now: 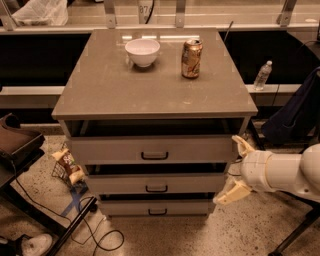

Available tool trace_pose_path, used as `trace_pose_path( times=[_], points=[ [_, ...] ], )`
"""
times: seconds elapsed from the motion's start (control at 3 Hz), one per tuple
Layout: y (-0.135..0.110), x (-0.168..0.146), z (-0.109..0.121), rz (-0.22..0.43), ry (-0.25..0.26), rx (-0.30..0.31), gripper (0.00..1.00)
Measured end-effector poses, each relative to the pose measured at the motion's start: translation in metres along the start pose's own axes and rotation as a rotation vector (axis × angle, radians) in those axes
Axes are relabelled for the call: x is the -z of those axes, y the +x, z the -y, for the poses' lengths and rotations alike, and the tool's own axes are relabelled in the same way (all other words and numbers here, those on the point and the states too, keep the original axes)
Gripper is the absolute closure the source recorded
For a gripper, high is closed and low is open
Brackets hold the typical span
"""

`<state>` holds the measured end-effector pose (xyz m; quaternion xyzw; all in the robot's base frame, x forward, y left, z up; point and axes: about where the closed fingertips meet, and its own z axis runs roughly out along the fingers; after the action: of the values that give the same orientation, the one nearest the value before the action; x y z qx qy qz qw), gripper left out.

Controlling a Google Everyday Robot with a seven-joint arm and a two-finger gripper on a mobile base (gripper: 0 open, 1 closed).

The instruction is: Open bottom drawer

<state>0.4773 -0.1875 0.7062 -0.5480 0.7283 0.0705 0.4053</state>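
- Grey-beige cabinet (150,95) fills the middle of the frame, seen from above and in front, with three drawers stacked in its face.
- One black handle sits at the centre of each drawer front: top drawer (200,149), middle drawer (200,183) and bottom drawer (125,207).
- The bottom drawer is the lowest and shortest front, at lower centre just above the floor. A dark gap runs above it, and its inside does not show.
- One white robot arm (285,172) enters from the right edge.
- Its gripper (236,170) hangs just off the cabinet's right side, level with the middle drawer.
- Two cream fingers (233,193) are spread wide apart with nothing between them. Whether the lower one touches the cabinet cannot be told.
- Two things stand on the cabinet top, towards the upper centre: one white bowl (142,52), showing its pale inside and outer wall, and to its right one upright bronze drink can (191,58).
- One clear water bottle (262,75) stands on a ledge at upper right.
- One dark blue cloth (297,112) hangs at the right edge, above the arm.
- One clear plastic bag (40,12) lies at upper left.
- One snack packet (67,165) lies in a black wire basket, left of the drawers.
- Black cables (97,235) and one white shoe (35,244) lie at lower left.
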Motion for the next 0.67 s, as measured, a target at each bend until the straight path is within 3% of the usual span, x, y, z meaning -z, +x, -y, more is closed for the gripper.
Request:
trace_pose_path(
  times=[0.33, 0.67],
  points=[
    [0.0021, -0.0036, 0.0128, -0.004, 0.050, 0.005, 0.00],
    [0.0021, -0.0036, 0.0128, -0.004, 0.050, 0.005, 0.00]
  ],
)
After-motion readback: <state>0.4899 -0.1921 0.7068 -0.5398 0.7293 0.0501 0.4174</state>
